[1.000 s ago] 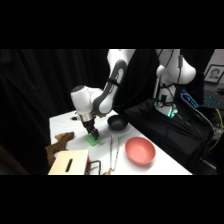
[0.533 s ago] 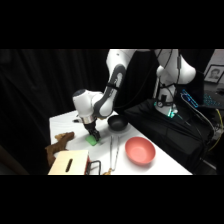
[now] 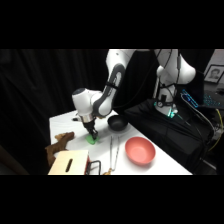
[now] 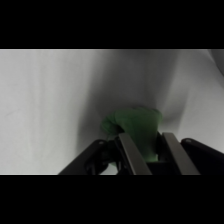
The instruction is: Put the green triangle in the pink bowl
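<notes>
My end effector (image 4: pixel 146 150) straddles green triangle (image 4: pixel 135 125) w/ fingers narrow; prob light, soft, crumpling cloth — pinch the folds.

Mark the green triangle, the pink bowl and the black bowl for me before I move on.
green triangle (image 4: pixel 134 122): wrist view, on its blurred green upper face, between the fingers.
pink bowl (image 3: pixel 139 150): side view, on the bowl's inside.
black bowl (image 3: pixel 116 122): side view, on its dark hollow, behind the gripper.
</notes>
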Robot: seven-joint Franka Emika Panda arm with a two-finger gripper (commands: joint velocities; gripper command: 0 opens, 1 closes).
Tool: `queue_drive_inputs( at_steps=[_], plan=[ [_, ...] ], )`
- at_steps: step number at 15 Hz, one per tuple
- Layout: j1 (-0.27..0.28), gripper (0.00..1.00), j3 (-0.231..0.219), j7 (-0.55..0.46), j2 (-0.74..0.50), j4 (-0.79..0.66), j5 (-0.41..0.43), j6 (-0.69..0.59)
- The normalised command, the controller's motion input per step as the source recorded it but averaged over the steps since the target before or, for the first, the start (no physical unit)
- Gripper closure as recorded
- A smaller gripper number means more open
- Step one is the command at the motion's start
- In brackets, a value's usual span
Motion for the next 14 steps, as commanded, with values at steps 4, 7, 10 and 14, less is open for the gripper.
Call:
queue_drive_inputs(
  at_steps=[4,7,10,14],
  plan=[
    [-0.077,0.94,0.072,-0.09,0.01,0.02,0.044,0.07],
    [-0.071,0.95,0.057,-0.07,-0.12,-0.03,0.039,-0.03],
    [-0.061,0.95,0.040,-0.05,-0.28,-0.10,0.035,-0.13],
    [-0.054,0.95,0.033,-0.05,-0.40,-0.16,0.063,-0.24]
  ],
)
